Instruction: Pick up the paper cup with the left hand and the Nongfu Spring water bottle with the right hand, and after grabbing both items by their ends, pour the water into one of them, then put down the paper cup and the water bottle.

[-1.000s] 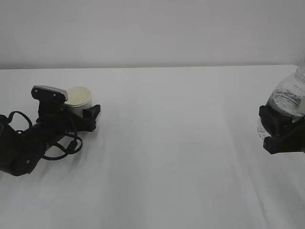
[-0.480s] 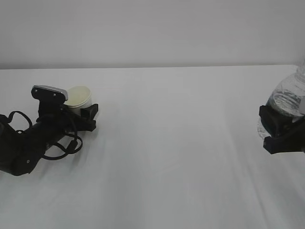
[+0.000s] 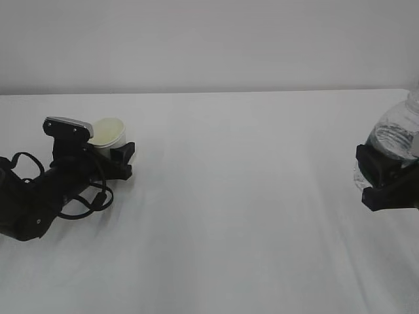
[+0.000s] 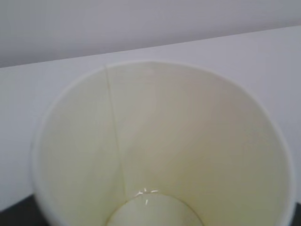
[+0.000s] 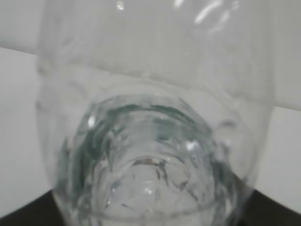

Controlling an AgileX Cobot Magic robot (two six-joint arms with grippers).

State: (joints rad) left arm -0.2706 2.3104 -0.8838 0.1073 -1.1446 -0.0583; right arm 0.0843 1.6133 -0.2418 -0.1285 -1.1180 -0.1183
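On the far left of the white desk (image 3: pixel 229 196), I have the left hand (image 3: pixel 46 190) lying low along the surface, its pincer (image 3: pixel 110 157) drawn in around the lower part of the paper cup (image 3: pixel 108 136). The cup stands upright on the desk with its rim above the pincer fingers (image 3: pixel 124 160). My left wrist camera looks straight down into the cup's pale cream inside, which looks dry and empty; the pincer itself shows only at the bottom corners there.

Across the bare middle of the desk, at the far right edge of the exterior view, the right hand (image 3: pixel 393 180) holds its pincer (image 3: pixel 380 176) clamped on the base end of the Nongfu Spring water bottle (image 3: pixel 396 140). The right wrist camera sees clear ribbed plastic and the water (image 5: pixel 150 188) close up. The bottle's neck runs out of the picture, so I cannot tell how far it leans.

I judge this the pick-up step: the bottle is in hand, the cup grip just forming. Next I would confirm the hold on the cup, lift it gently so the thin wall does not crush, and bring both toward the middle for pouring.

Against the view a second ago, the left pincer has narrowed onto the cup and the near finger sits closer to its wall; the right side looks unchanged
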